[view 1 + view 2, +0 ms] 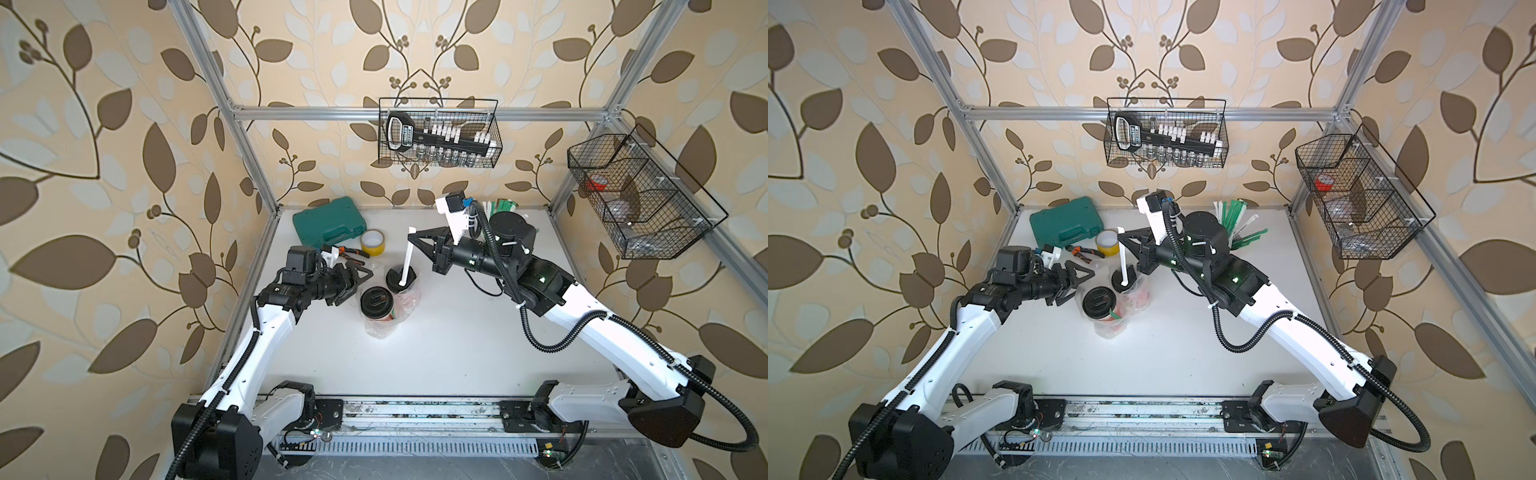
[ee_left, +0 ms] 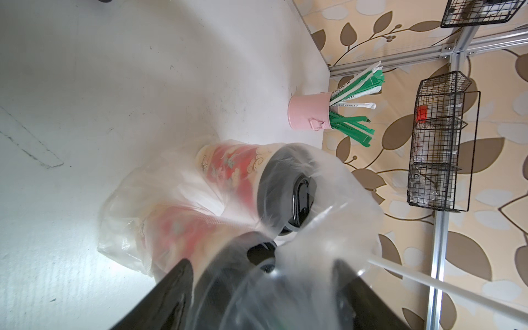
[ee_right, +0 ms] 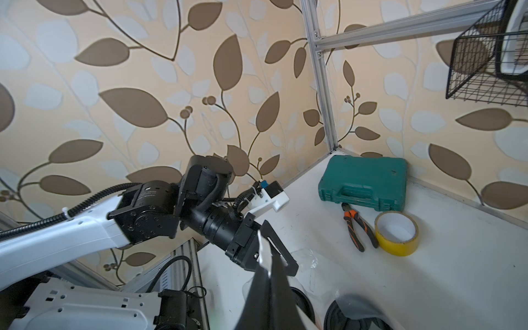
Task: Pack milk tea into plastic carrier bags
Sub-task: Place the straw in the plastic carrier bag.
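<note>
Two red patterned milk tea cups with black lids, the near one (image 1: 377, 302) and the far one (image 1: 401, 277), stand side by side inside the clear plastic carrier bag (image 1: 382, 328) mid-table. Both top views show them, near cup (image 1: 1099, 302) and far cup (image 1: 1124, 276). My left gripper (image 1: 360, 284) is open at the bag's left side. In its wrist view, bag film (image 2: 328, 200) lies across the gap between its jaws (image 2: 263, 265). My right gripper (image 1: 409, 237) is shut on a white straw (image 1: 407, 257), whose lower end rests on the far cup's lid.
A green tool case (image 1: 328, 224), a yellow tape roll (image 1: 373, 241) and pliers (image 1: 353, 251) lie behind the cups. A pink cup of green-and-white straws (image 1: 1237, 224) stands at the back behind my right arm. Wire baskets hang on the back wall (image 1: 440, 133) and the right wall (image 1: 640, 191).
</note>
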Available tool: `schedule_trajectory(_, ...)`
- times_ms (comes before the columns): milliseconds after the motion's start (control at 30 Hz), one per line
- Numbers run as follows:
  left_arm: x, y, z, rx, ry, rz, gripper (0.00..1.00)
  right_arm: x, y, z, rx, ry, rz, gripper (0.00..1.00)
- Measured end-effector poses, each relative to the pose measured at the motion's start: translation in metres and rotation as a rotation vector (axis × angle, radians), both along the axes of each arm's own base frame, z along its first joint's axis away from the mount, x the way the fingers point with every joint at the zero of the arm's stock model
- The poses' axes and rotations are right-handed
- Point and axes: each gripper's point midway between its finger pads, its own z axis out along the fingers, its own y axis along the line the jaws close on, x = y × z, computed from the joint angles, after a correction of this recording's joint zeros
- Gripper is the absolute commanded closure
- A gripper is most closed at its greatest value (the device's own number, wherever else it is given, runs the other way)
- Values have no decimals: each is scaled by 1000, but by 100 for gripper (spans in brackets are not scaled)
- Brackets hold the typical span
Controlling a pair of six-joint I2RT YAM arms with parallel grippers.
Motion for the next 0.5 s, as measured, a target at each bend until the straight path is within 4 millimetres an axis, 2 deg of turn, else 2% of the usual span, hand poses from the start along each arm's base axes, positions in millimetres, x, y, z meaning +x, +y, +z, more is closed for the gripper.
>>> schedule_trajectory(333, 4, -4, 1, -18, -6, -18, 29, 10, -3, -28, -112, 18, -66, 100)
schedule_trajectory(500, 5, -4, 0, -21, -8, -20, 31, 15, -5, -30, -129, 3, -92, 100)
